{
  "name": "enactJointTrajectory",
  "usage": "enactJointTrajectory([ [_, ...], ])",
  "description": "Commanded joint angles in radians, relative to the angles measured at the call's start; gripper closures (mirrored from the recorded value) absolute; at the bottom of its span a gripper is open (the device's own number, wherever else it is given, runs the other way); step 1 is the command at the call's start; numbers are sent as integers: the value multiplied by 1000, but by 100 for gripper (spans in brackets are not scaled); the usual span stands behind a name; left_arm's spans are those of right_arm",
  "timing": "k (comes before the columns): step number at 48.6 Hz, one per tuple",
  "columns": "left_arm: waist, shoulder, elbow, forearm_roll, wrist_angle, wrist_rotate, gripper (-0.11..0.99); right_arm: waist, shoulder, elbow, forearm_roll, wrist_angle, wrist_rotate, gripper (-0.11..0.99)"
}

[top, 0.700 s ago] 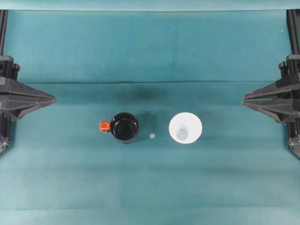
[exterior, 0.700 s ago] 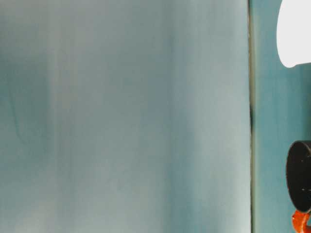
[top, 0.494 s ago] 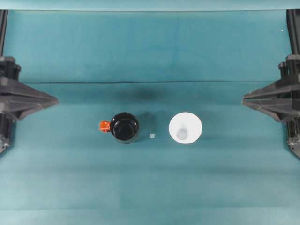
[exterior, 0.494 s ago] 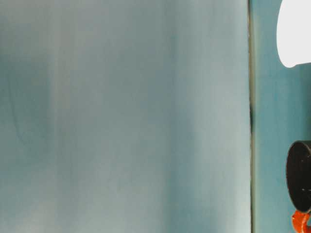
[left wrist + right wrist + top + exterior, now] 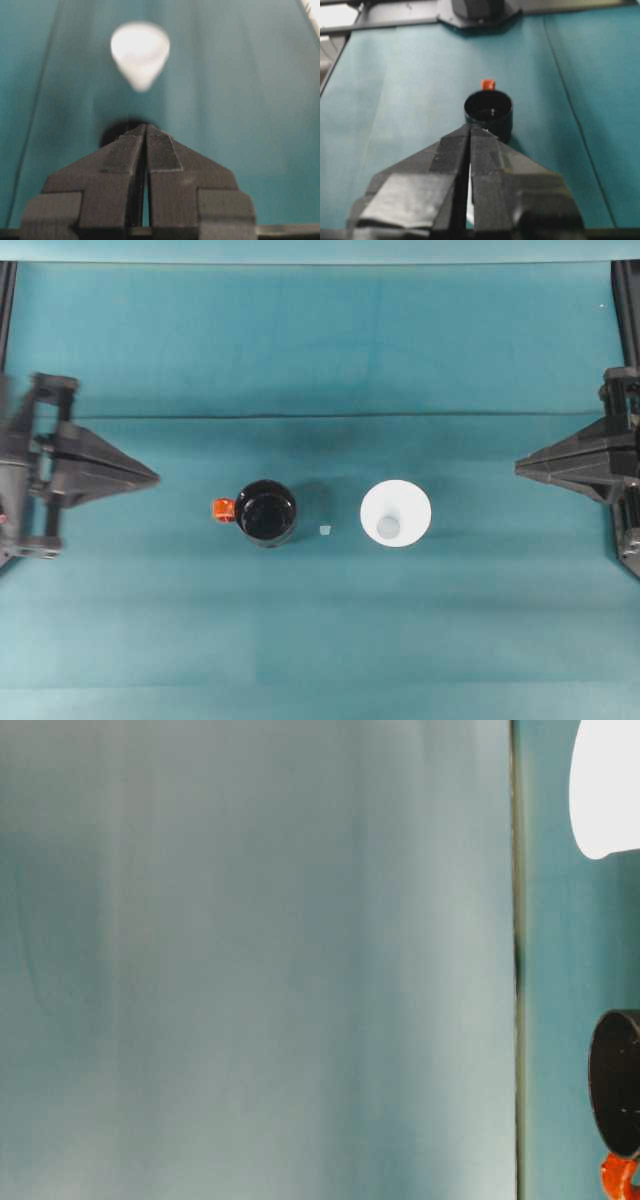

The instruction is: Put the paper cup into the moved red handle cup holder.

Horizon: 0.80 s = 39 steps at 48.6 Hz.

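Paper cup light, thin, crushes easily: I take wall under rim, gently. My left gripper, right gripper: fingers together, empty.

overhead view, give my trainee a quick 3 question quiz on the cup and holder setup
1. True or false: the paper cup already sits inside the red handle cup holder.
2. Which way does the holder's red handle point: A) toward the left end effector, B) toward the cup?
3. Fill in: both end effectors, left and right, are ____.

Key: 1 false; 2 A; 3 shut
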<state>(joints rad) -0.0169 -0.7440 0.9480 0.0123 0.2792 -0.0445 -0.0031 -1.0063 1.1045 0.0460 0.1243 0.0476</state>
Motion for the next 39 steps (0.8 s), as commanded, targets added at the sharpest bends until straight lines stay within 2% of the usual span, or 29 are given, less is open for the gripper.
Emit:
enactJointTrajectory([
  [1,2,41,-54,3,75,6,85,-12,3,-25,5,20,11,98],
  [5,2,69,-75,3,129,8,85,-21,3,-26,5,38,12,98],
  [16,2,133,-109,3,239,6,85,-21,6,-28,3,51,46,98],
  [23,3,186,-138,3,313,5,85,-21,8,-28,5,75,49,98],
  [30,2,227,-167,5,298,9,85,-23,8,-28,5,84,49,98],
  [34,8,242,-173,6,296,12,85,-25,8,-28,5,87,49,98],
  [39,14,258,-172,6,296,0,85,-31,8,-26,5,92,51,98],
])
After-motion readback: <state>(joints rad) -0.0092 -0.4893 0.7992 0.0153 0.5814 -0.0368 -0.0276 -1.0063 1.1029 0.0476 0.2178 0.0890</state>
